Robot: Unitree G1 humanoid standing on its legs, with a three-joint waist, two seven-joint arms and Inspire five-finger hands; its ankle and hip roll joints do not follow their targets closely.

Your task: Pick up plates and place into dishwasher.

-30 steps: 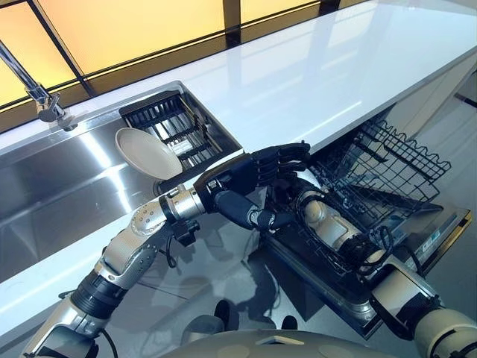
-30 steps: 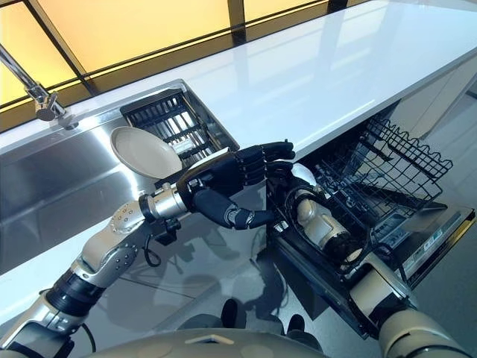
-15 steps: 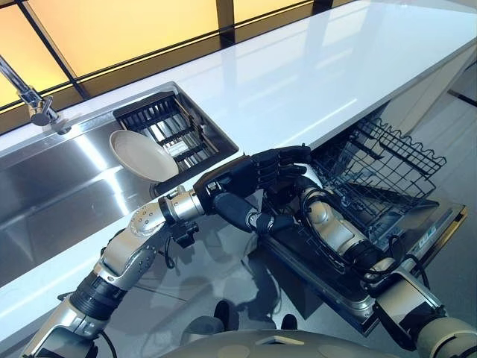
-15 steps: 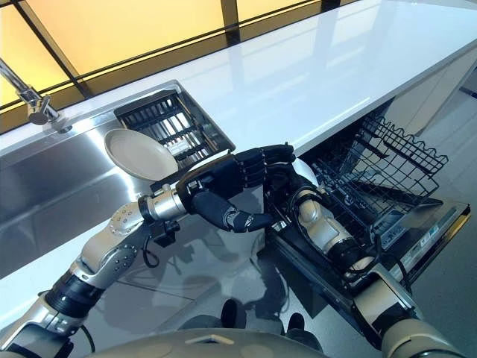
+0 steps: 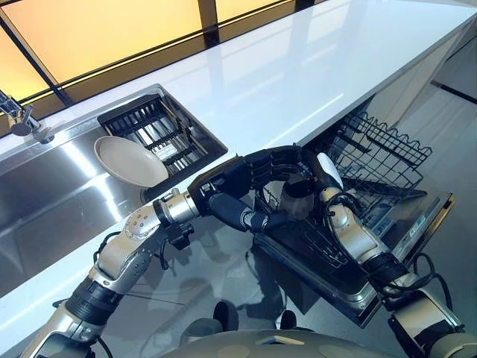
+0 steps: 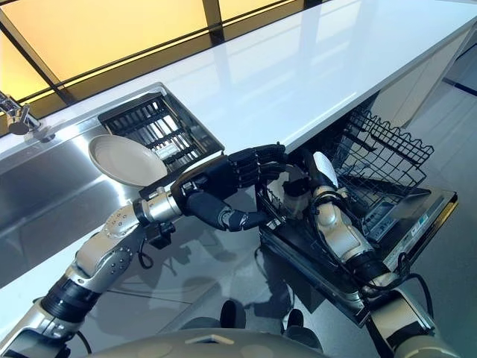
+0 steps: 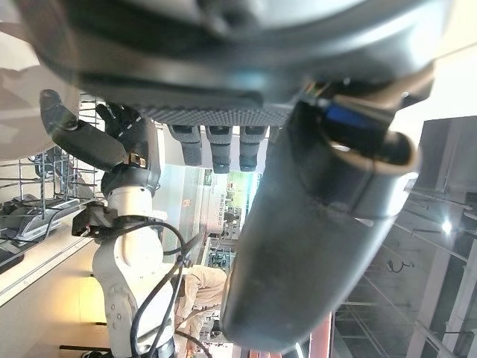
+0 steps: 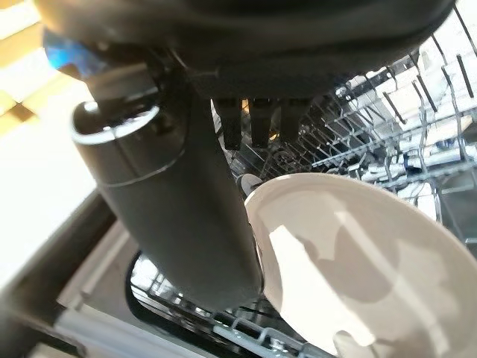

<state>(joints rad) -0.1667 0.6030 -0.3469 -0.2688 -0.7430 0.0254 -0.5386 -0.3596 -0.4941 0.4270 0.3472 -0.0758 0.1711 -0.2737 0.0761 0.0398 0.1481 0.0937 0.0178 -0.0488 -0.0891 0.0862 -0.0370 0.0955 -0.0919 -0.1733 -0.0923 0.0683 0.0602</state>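
Over the pulled-out dishwasher rack (image 5: 373, 160), at about 3 o'clock in the head views, the right hand (image 6: 299, 183) is next to a white plate (image 6: 325, 168) on its edge. Its thumb (image 8: 182, 186) and fingers (image 8: 264, 119) are wide open beside the plate's rim, as the right wrist view shows, with the rack's wires just behind the plate. The rack is made of dark wire and sits on the open dishwasher door (image 5: 406, 224), under the edge of the white countertop (image 5: 298, 67).

The left hand (image 5: 238, 179) hangs in the air close beside the right hand, near the middle of the view. Its fingers are loosely bent and its thumb sticks out, and it holds nothing.

Far off at 10 o'clock, a second white plate (image 5: 130, 161) leans in the steel sink (image 5: 45, 194). It rests against a black dish rack (image 5: 160, 130). A faucet (image 5: 22, 119) shows at 9 o'clock.
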